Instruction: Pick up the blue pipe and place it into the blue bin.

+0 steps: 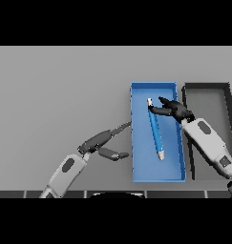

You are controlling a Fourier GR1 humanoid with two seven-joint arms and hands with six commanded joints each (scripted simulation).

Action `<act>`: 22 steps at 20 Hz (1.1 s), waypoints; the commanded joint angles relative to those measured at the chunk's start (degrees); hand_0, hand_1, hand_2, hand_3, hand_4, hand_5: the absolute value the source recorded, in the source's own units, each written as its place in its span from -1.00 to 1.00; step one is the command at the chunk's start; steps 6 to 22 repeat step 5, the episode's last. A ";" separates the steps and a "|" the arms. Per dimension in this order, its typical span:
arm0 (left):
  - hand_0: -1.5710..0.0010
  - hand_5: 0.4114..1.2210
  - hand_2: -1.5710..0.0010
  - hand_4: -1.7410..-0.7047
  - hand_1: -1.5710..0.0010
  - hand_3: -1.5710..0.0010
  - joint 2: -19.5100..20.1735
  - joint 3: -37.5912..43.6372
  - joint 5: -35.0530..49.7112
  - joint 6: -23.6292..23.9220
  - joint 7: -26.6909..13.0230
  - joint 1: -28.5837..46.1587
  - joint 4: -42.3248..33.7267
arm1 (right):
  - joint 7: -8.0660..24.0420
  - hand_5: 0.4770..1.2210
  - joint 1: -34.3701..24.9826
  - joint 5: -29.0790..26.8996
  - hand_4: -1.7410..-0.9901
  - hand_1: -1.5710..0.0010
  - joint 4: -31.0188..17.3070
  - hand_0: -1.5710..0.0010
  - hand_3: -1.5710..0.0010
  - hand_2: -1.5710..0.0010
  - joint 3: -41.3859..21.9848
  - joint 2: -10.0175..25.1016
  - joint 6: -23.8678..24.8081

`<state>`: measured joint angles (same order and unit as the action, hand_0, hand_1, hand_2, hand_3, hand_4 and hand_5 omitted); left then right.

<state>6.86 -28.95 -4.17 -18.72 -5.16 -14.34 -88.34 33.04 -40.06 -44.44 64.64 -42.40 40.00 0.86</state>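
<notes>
A: Entry on the blue pipe (155, 129). It lies lengthwise inside the blue bin (136, 143), slightly slanted, its far end toward the bin's back wall and its pale-tipped near end toward the front wall. Whether it rests flat on the bin floor or hangs just above it, I cannot tell.

B: The hands?

A: The right hand (174, 109) is over the far part of the bin, fingers curled and reaching toward the pipe's far end. They appear apart from the thumb, with only the thumb's tip at the pipe. The left hand (100, 143) sits on the table just outside the bin's left wall, fingers straight and apart from the thumb, holding nothing; the longest finger points at that wall.

B: Step in hand?

A: My judgement: the release. To do it well, let the whole pipe settle on the bin floor, keep the fingers parted without dragging the pipe sideways, then lift the hand straight up clear of the bin's walls.

B: Counts?

A: One pipe. One blue bin. One dark bin (227, 114), just beside the blue bin's right wall, partly covered by the right arm. Two hands. All on one grey table (60, 86).
</notes>
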 commanded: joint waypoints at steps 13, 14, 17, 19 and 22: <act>1.00 -0.86 1.00 0.58 1.00 1.00 0.54 1.04 1.41 -0.52 -1.29 -0.67 -0.49 | -0.99 -0.46 0.00 -0.54 0.63 0.99 0.15 0.99 0.99 0.99 0.23 -0.33 -0.97; 1.00 -0.86 1.00 0.58 1.00 1.00 0.54 1.04 1.41 -0.52 -1.29 -0.67 -0.49 | -0.99 -0.46 0.00 -0.54 0.63 0.99 0.15 0.99 0.99 0.99 0.23 -0.33 -0.97; 1.00 -0.86 1.00 0.58 1.00 1.00 0.54 1.04 1.41 -0.52 -1.29 -0.67 -0.49 | -0.99 -0.46 0.00 -0.54 0.63 0.99 0.15 0.99 0.99 0.99 0.23 -0.33 -0.97; 1.00 -0.86 1.00 0.58 1.00 1.00 0.54 1.04 1.41 -0.52 -1.29 -0.67 -0.49 | -0.99 -0.46 0.00 -0.54 0.63 0.99 0.15 0.99 0.99 0.99 0.23 -0.33 -0.97; 1.00 -0.86 1.00 0.58 1.00 1.00 0.54 1.04 1.41 -0.52 -1.29 -0.67 -0.49 | -0.99 -0.46 0.00 -0.54 0.63 0.99 0.15 0.99 0.99 0.99 0.23 -0.33 -0.97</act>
